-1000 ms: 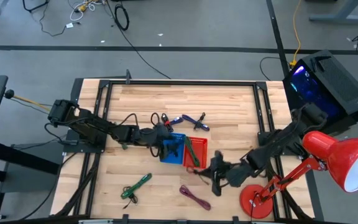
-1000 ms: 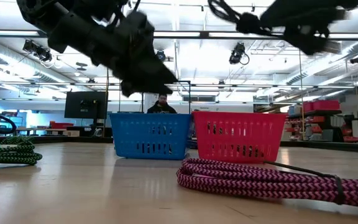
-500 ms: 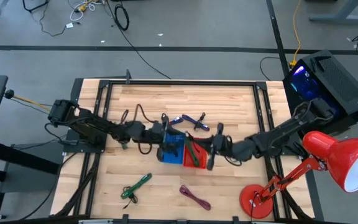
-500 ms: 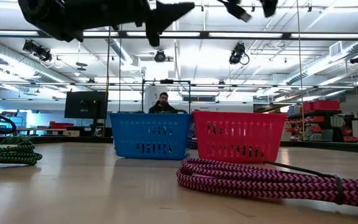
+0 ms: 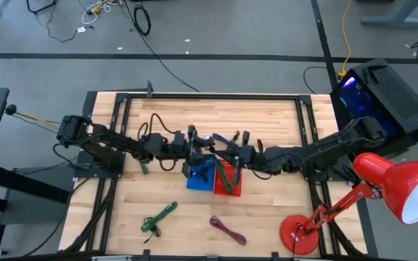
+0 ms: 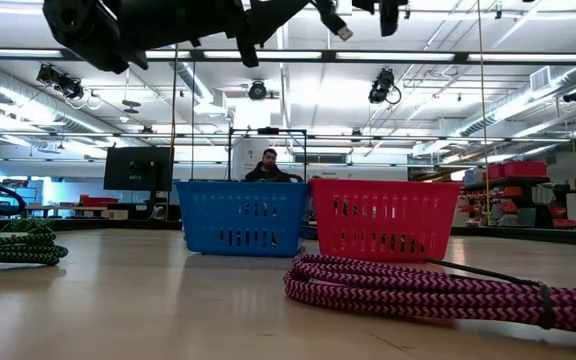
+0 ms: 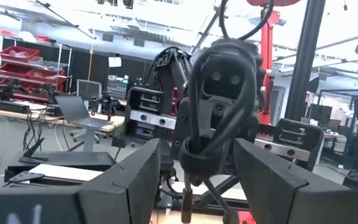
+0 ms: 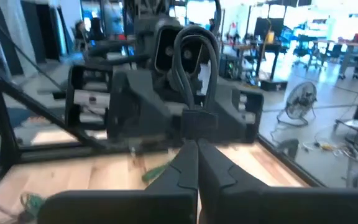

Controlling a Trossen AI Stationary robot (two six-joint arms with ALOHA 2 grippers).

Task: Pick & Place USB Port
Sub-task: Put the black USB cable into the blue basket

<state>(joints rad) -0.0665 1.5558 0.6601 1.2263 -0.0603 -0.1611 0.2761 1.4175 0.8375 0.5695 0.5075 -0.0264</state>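
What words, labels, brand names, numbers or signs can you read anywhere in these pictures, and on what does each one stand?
None can be read.
White sheet on a far post in the left wrist view: blurred, unreadable.
Blue basket and red basket: no print visible.

Pale wood-plank desk (image 5: pixel 267 116) with visible grain and a dull sheen, slotted plastic blue basket (image 6: pixel 241 218) and red basket (image 6: pixel 384 218), braided fabric-sheathed magenta cable (image 6: pixel 418 288) and green cable (image 6: pixel 13 246), matt black arms, glossy red lamp shade (image 5: pixel 405 185)
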